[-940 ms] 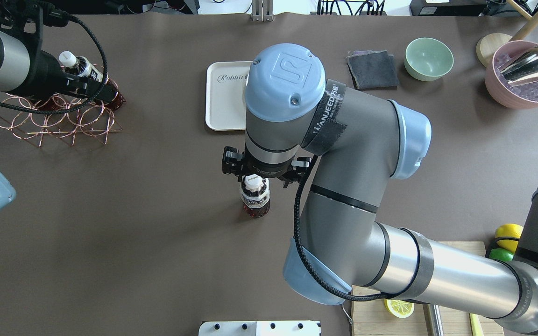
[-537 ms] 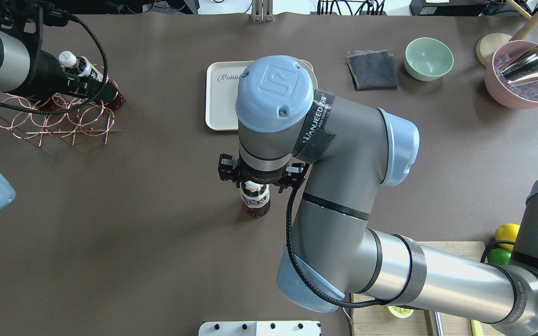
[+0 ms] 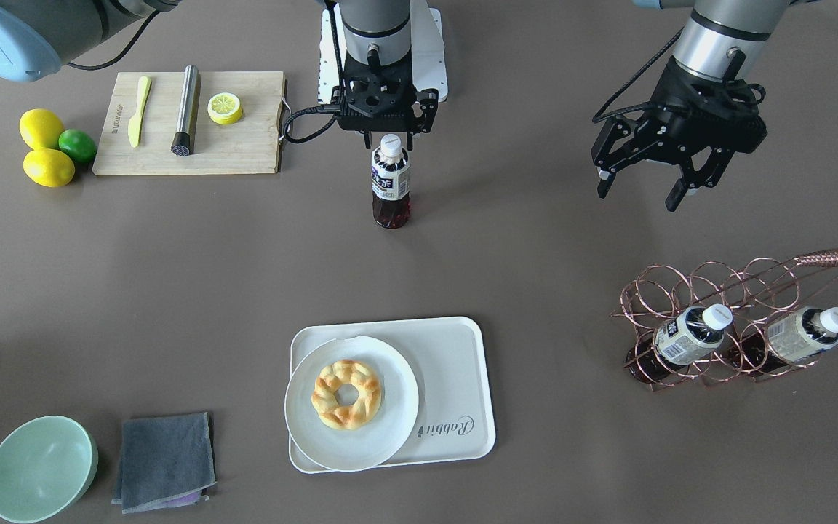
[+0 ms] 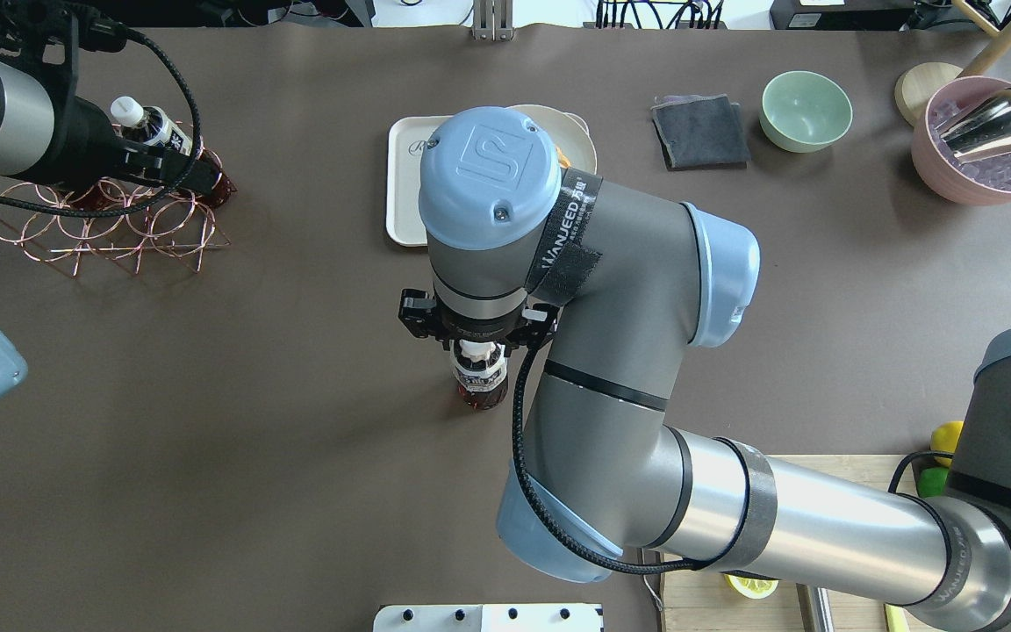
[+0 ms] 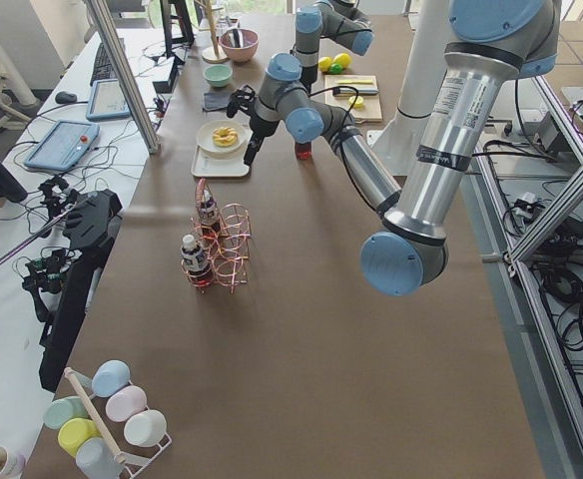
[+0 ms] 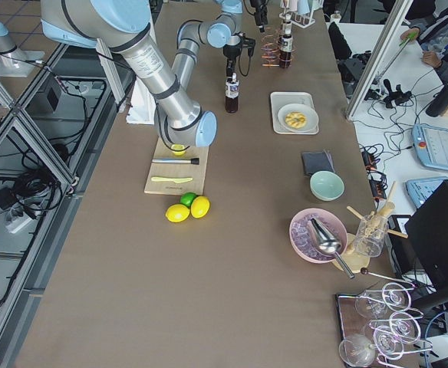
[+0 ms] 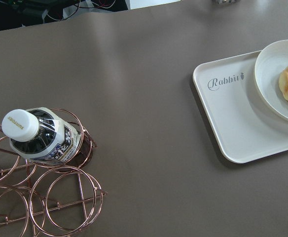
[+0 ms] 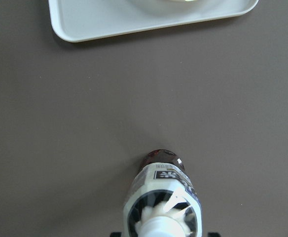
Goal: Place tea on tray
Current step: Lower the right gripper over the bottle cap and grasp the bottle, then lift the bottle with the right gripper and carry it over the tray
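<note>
Leftward of where it was in the earlier overhead pictures, the right arm's blue-capped joint now hides most of the tray's grey script, and the right gripper [image 4: 476, 326] has come over the white screw cap of the tea [image 4: 480, 384]. Overhead, the bottle stands upright on the matt brown table [image 4: 251, 439], well apart from the cream tray [image 4: 402, 197] beyond it.

From the front, the right gripper's black fingers stand spread either side of the cap, not closed on it. Dark reddish liquid shows below the navy-and-white label. The tray has rounded corners and a raised rim. One half carries a round white plate [image 3: 393, 437] with a glazed ring pastry [image 3: 347, 394]; the lettered half is bare. The left gripper [image 3: 637, 196] hangs with fingers wide apart, holding nothing, near a copper wire rack [image 3: 724, 287] of looped rings.

Both side views show the tea upright under the right gripper, with the tray close by.

The left wrist camera shows the tray's smooth surface and a capped bottle standing in the rack. The right wrist camera looks straight down the tea, its cap blurred at the bottom edge, with the tray's rim at the top.
</note>
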